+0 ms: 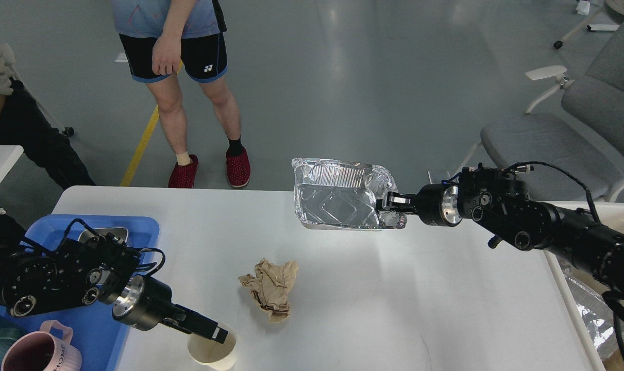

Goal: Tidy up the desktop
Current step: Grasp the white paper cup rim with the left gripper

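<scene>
The white desktop (394,288) fills the lower view. My right gripper (390,202) is shut on the right rim of a crinkled foil tray (337,198) and holds it tilted above the desktop's far edge. A crumpled brown paper (270,288) lies in the middle of the desktop. A paper cup (211,353) stands at the front left. My left gripper (216,334) reaches over the cup's rim; its fingers show as one dark bar, so I cannot tell them apart.
A blue tray (141,226) at the left holds a pink mug (38,353) and a metal dish (103,234). A white bin (590,309) with foil stands at the right edge. A person (188,103) stands behind the desktop, and a grey chair (549,139) is at the far right.
</scene>
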